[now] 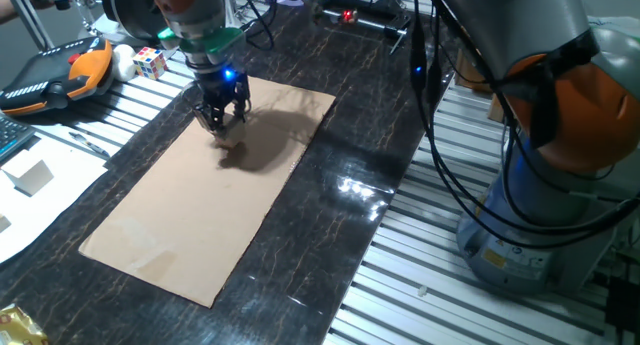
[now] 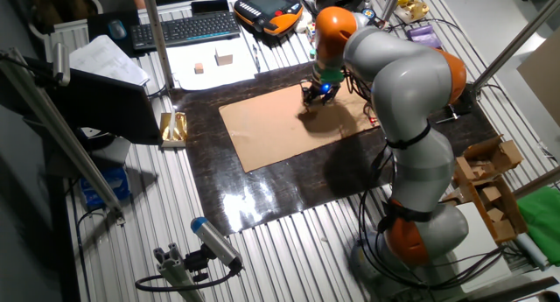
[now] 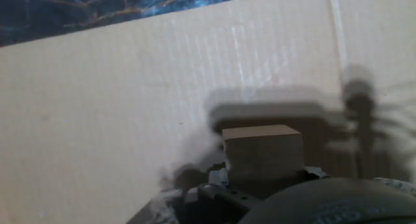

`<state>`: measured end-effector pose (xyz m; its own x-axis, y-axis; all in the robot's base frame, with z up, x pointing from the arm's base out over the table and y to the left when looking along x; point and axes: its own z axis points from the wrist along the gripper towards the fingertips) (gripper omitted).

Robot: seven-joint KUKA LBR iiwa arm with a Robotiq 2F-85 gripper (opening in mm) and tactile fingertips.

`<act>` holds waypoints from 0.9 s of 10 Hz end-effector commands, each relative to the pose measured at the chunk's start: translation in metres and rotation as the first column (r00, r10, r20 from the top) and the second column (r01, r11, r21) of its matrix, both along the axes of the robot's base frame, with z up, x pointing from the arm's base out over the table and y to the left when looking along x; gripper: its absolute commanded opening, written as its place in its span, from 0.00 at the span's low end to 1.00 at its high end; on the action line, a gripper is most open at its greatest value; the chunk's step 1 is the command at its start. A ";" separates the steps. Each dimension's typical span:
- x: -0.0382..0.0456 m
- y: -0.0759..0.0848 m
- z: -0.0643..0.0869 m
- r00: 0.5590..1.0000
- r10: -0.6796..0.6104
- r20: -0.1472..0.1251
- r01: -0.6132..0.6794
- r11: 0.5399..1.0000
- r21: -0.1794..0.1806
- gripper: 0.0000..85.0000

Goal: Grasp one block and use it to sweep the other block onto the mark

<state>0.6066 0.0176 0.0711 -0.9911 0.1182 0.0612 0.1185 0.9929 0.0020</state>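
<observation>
My gripper (image 1: 222, 123) stands low over the far end of the brown cardboard sheet (image 1: 190, 220), fingers pointing down; it also shows in the other fixed view (image 2: 317, 94). In the hand view a light-tan wooden cube (image 3: 262, 150) with plain faces sits right at the gripper's dark fingertips, casting a shadow on the cardboard (image 3: 117, 100). The jaws look closed on it. I see no second block and no mark on the cardboard in any view.
A multicoloured puzzle cube (image 1: 150, 61) and an orange-and-black teach pendant (image 1: 55, 75) lie beyond the cardboard's far left corner. White paper (image 1: 40, 190) lies left of the sheet. The arm's base (image 1: 545, 185) and cables stand at the right.
</observation>
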 end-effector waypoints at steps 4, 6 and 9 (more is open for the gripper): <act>0.0037 0.001 0.002 0.998 -0.055 0.022 0.055 0.998 -0.031 0.76; 0.0046 0.001 0.001 0.998 -0.066 0.016 0.066 0.997 -0.032 0.83; 0.0021 0.012 0.037 0.998 -0.063 -0.007 0.063 0.998 -0.006 0.78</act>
<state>0.6086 0.0304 0.0950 -0.9814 0.1802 0.0668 0.1803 0.9836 -0.0045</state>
